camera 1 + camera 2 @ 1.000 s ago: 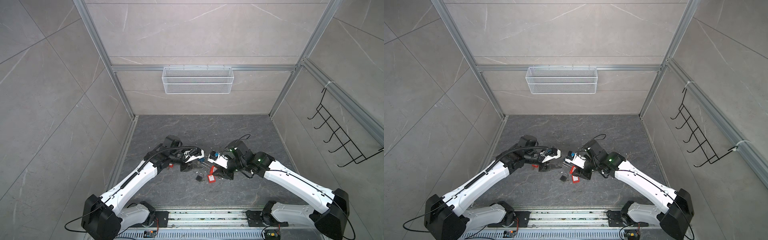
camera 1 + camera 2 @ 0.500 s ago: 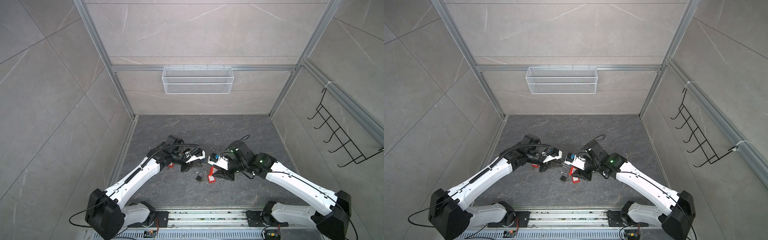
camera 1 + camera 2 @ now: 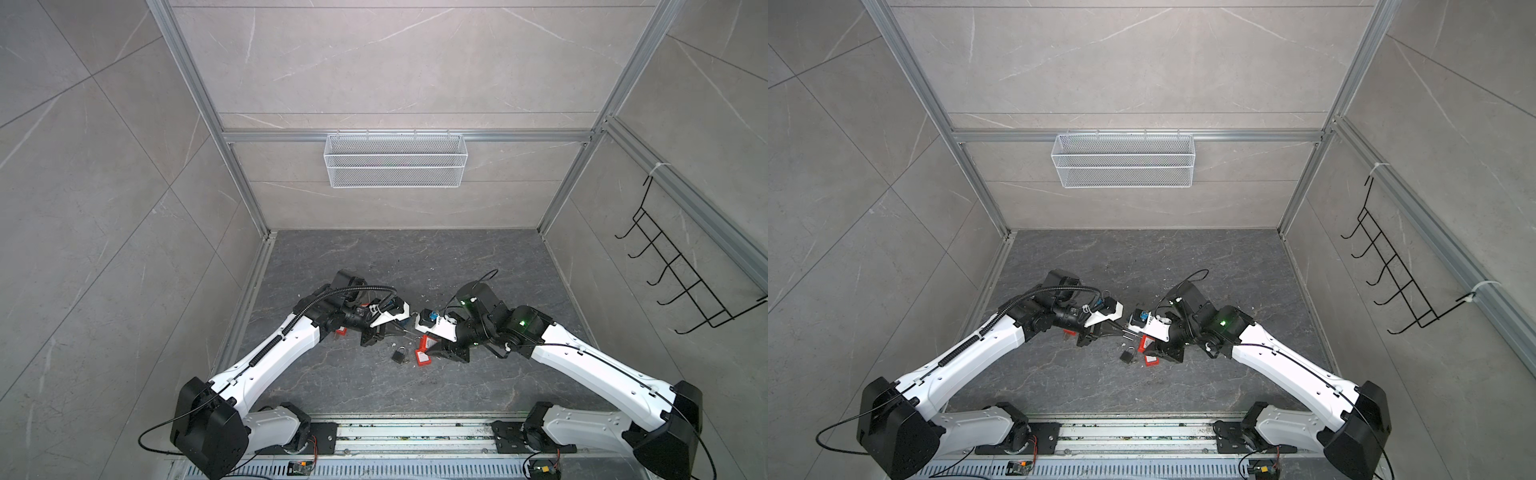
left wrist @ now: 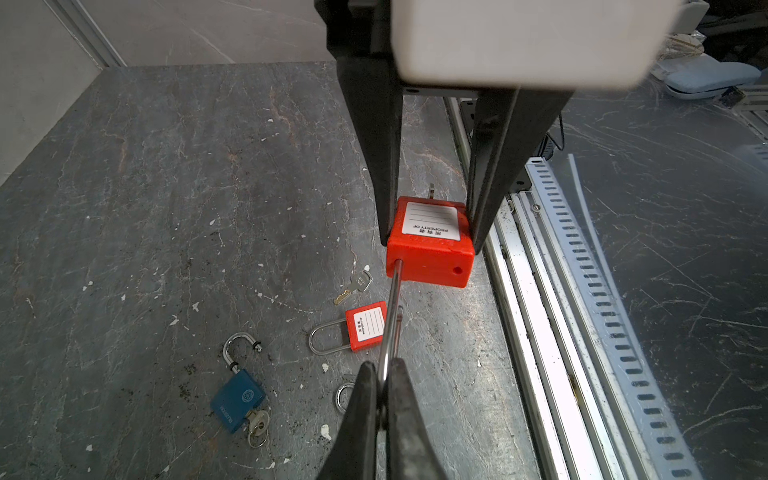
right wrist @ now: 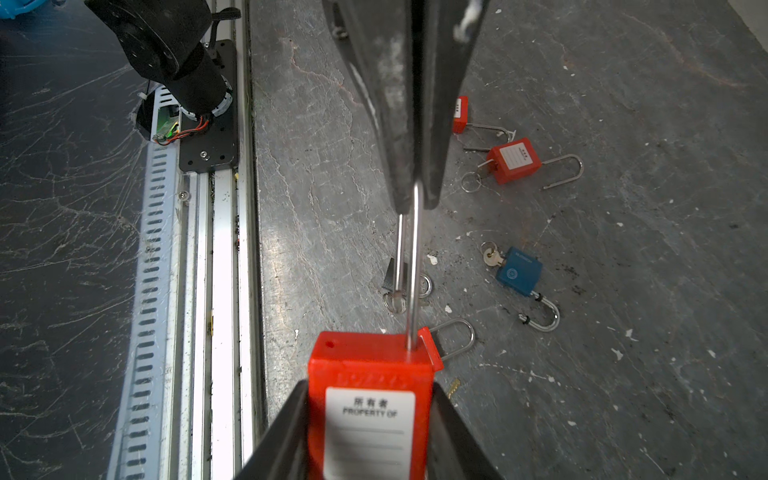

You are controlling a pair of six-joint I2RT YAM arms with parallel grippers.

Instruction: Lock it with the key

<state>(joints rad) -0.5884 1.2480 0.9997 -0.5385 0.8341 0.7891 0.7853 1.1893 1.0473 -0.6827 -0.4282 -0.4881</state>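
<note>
- The rail point(image 3: 415, 432) that carries both arm bases runs along the near edge of the table point(image 3: 415, 266).
- The right gripper point(image 5: 370, 390) is clamped on the body of a red padlock point(image 4: 430, 257), one finger on each side, and holds it off the table near the middle.
- The left gripper point(image 4: 382, 376) is pinched tight on the bend of that padlock's shackle point(image 4: 390, 316). The long leg sits in the body; the free leg is out, and its hole shows open.
- Under the two grippers a loose key point(image 4: 355, 286) lies flat on the table, just beside a second red padlock point(image 4: 368, 326).
- Near these lies a blue padlock point(image 4: 239, 399), shackle open, with its own key in the keyhole.
- A third red padlock point(image 5: 515, 162) and a fourth red padlock point(image 5: 459, 116) lie by the left arm, the fourth partly hidden behind a finger.
- Past the grippers, bare table runs to the back wall point(image 3: 395, 208) and to both side frames.
- A wire basket point(image 3: 395, 166) hangs on the back wall and a hook rack point(image 3: 685, 282) on the right wall, both well above the arms.
</note>
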